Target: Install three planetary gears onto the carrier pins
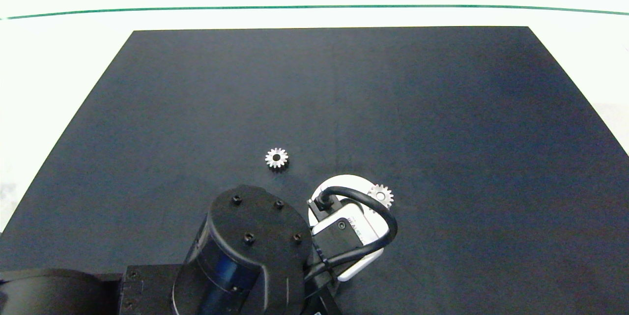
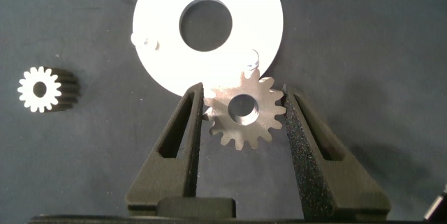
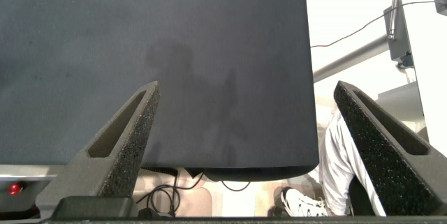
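One gear (image 2: 245,110) is pinched flat between the left gripper (image 2: 244,112) fingers, right over the near edge of the white disc (image 2: 160,49). A second gear (image 1: 381,195) sits on the disc's far right side. The third (image 1: 276,158) lies on the black mat (image 1: 442,108), left of the disc. The right gripper (image 3: 248,119) hangs wide open off the mat's edge.

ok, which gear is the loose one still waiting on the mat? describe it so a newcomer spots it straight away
Start at the black mat, then find the white carrier disc near its front edge, partly under the left arm. The loose gear lies flat on bare mat, apart from the disc, on its far left side. Unlike the gear on the disc's rim and the gear in the left gripper, it touches nothing but mat.
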Controlling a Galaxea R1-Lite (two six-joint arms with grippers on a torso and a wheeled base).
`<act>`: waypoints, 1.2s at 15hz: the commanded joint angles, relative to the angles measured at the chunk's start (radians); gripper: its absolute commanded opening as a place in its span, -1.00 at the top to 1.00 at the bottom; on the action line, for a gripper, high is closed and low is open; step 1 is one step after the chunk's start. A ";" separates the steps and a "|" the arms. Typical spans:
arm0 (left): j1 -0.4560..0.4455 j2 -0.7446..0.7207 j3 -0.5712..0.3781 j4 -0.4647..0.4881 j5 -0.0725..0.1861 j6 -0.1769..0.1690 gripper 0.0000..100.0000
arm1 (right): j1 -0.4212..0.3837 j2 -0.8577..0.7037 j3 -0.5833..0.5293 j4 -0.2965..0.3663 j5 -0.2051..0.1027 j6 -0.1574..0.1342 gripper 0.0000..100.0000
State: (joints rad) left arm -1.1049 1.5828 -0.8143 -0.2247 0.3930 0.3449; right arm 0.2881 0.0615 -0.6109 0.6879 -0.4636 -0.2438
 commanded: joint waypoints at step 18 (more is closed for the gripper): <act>-0.009 0.174 -0.134 -0.002 0.017 0.009 0.80 | 0.003 -0.005 -0.001 0.004 -0.003 -0.002 -1.00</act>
State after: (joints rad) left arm -1.1155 1.7491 -0.9462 -0.2260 0.4070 0.3545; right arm 0.2909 0.0577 -0.6109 0.6879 -0.4636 -0.2443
